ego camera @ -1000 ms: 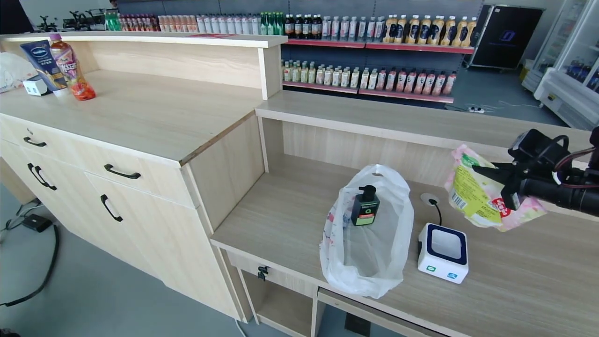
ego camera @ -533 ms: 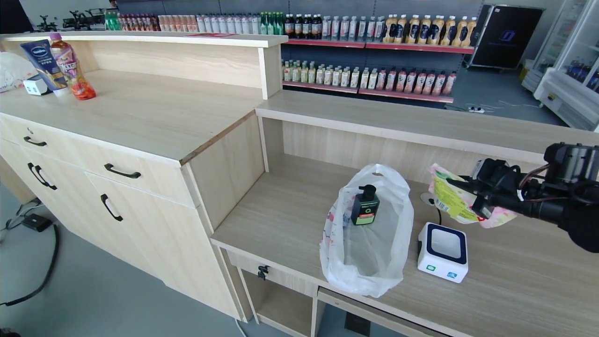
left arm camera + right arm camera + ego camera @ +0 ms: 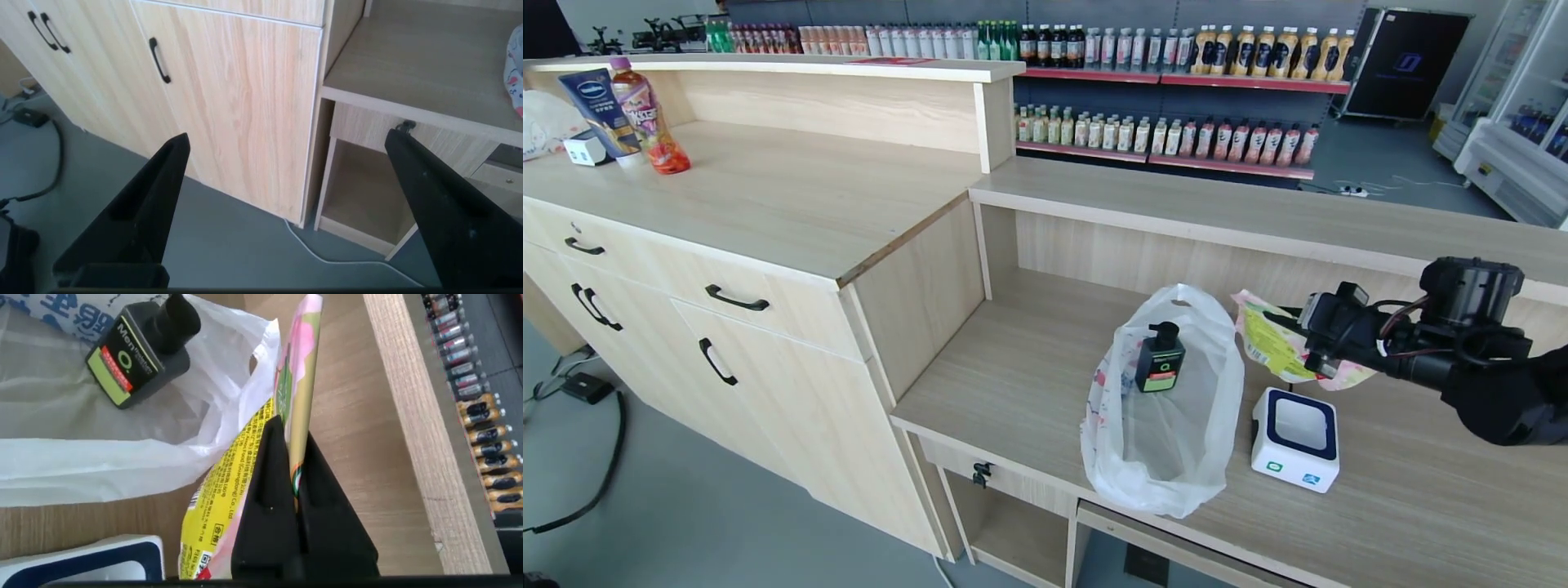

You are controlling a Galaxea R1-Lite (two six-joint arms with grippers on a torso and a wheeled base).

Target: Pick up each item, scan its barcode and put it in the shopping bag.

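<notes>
Head view: a pale wood worktop (image 3: 1421, 506) runs across the lower right, with a raised ledge (image 3: 1176, 204) behind it. A thin white plastic shopping bag (image 3: 1168, 441) lies slumped on it. A pink and yellow snack pouch (image 3: 1270, 347) hangs in the air just beside the bag's far rim. It is behind a small white scanner (image 3: 1296, 441) with a dark-framed window, which sits on the worktop next to the bag. A dark pump bottle (image 3: 1161, 361) with a green label rests inside the bag. The right hand (image 3: 1311, 343) is clamped on the pouch's thin flat edge, fingers pinched against both faces. The left hand (image 3: 286, 204) is held up facing cabinet doors (image 3: 237, 98), above the floor (image 3: 229, 253), its two fingers spread wide and holding nothing. The pouch looks light, soft and crinkly, with slick film that could slide. The flat sealed border is probably the safest hold, since squeezing the puffed middle may crush the contents.
</notes>
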